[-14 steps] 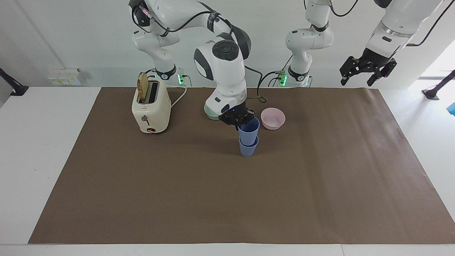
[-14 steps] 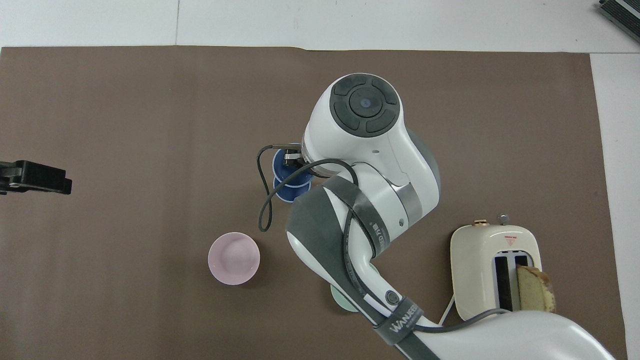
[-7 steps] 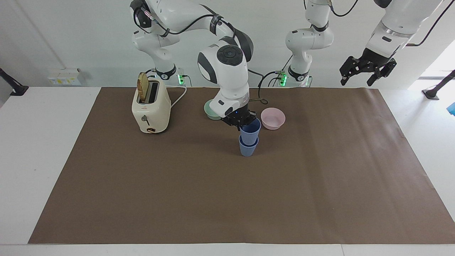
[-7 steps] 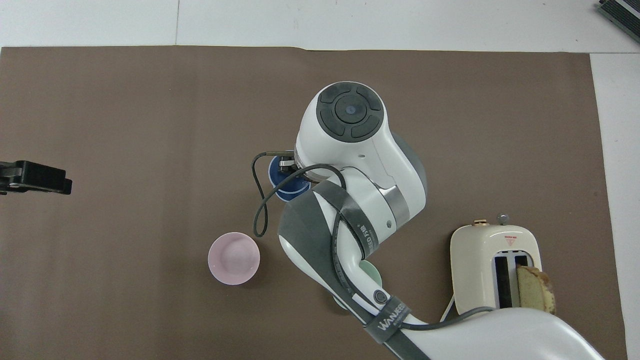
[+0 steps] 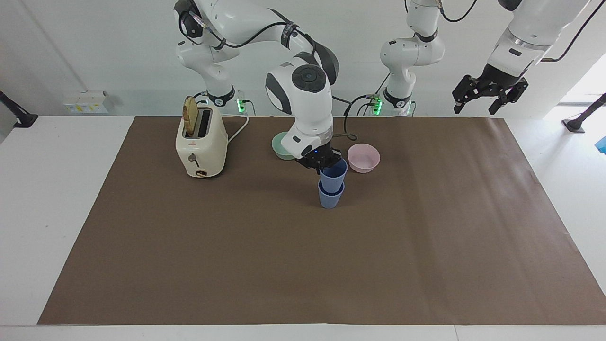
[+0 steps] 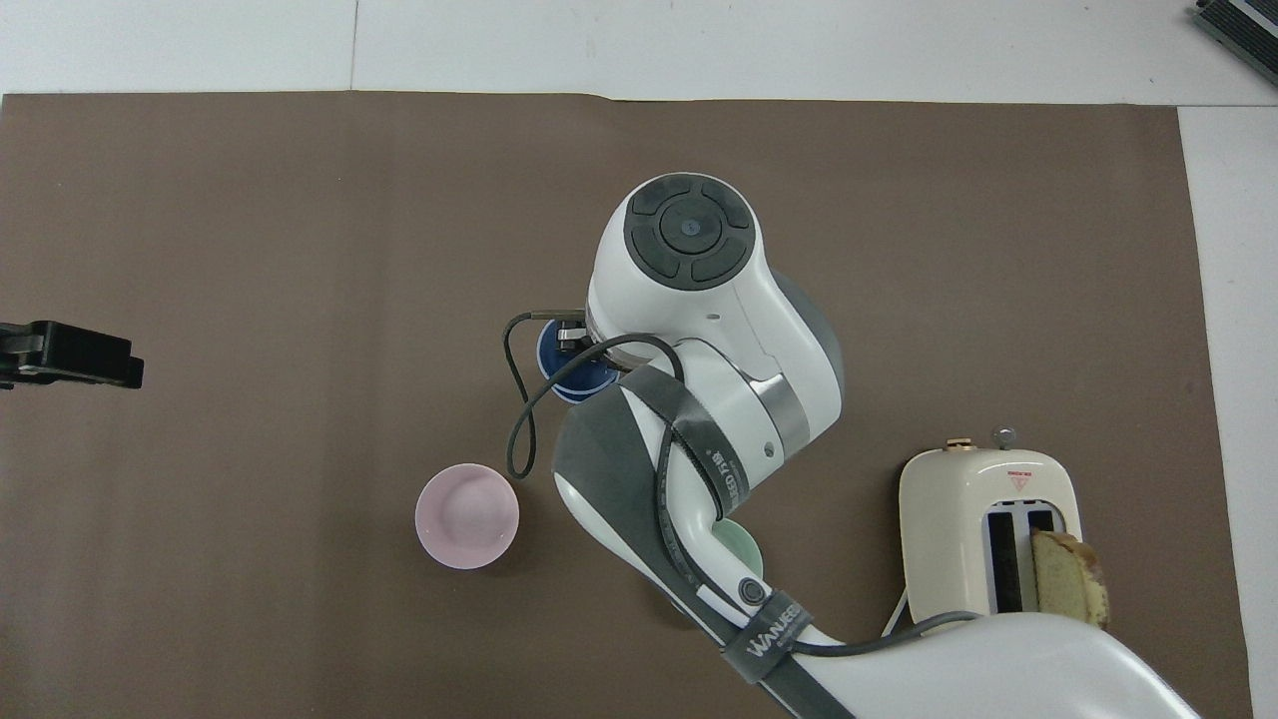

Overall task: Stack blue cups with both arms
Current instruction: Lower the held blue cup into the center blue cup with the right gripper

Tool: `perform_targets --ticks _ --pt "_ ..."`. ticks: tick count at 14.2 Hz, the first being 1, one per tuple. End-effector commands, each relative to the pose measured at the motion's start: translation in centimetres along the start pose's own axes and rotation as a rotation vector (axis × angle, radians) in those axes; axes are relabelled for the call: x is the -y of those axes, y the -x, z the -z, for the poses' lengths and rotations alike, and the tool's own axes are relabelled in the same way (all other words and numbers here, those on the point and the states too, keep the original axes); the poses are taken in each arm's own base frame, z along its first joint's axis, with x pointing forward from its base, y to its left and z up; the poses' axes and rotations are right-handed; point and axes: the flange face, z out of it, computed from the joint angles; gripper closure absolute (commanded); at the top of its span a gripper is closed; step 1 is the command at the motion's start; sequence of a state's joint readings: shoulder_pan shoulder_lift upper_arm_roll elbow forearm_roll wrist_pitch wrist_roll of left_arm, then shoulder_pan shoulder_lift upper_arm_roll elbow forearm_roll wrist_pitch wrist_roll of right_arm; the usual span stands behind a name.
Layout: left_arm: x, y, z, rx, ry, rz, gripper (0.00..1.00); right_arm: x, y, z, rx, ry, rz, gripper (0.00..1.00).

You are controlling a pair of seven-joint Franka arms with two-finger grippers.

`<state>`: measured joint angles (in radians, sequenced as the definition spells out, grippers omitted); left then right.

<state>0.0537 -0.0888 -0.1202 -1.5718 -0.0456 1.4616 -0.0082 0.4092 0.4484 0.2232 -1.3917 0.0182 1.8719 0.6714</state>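
Observation:
Two blue cups stand nested near the middle of the brown mat. The upper cup [image 5: 334, 176] sits in the lower cup [image 5: 330, 196], and the lower one rests on the mat. My right gripper [image 5: 322, 163] is at the upper cup's rim, on the side nearer the robots, and is shut on it. In the overhead view the right arm's wrist covers most of the cups [image 6: 559, 361]; only a dark blue edge shows. My left gripper [image 5: 490, 97] is open and empty, and waits high over the left arm's end of the table; it also shows in the overhead view [image 6: 70, 355].
A pink bowl [image 5: 363, 157] sits beside the cups, a little nearer to the robots. A mint-green bowl [image 5: 282, 145] lies nearer to the robots, partly covered by the right arm. A cream toaster [image 5: 200, 142] with a bread slice stands toward the right arm's end.
The right arm's wrist has tilted and drawn back toward the robots, showing more of the mint-green bowl. The gripper stays at the upper cup's rim. The upper cup has moved a little lower; the lower cup and the left arm have not moved.

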Motion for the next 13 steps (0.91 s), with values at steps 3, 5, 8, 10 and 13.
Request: perform_targets --ticks 3,5,8,10,13 --pt "0.3 0.3 0.4 0.005 -0.014 -0.008 0.00 -0.1 -0.5 -1.2 -0.013 -0.013 0.010 1.00" --pt "0.3 0.3 0.3 0.008 -0.014 -0.008 0.00 -0.3 -0.7 -1.9 -0.015 -0.013 0.007 1.00" --pt "0.3 0.3 0.2 0.008 -0.014 -0.008 0.00 -0.6 -0.9 -2.3 -0.012 -0.006 0.027 1.00" --pt "0.3 0.3 0.3 0.008 -0.014 -0.008 0.00 -1.0 -1.1 -2.7 -0.010 -0.007 0.030 1.00" --pt "0.3 0.3 0.3 0.008 -0.014 -0.008 0.00 -1.2 -1.1 -3.0 -0.007 -0.004 0.031 1.00"
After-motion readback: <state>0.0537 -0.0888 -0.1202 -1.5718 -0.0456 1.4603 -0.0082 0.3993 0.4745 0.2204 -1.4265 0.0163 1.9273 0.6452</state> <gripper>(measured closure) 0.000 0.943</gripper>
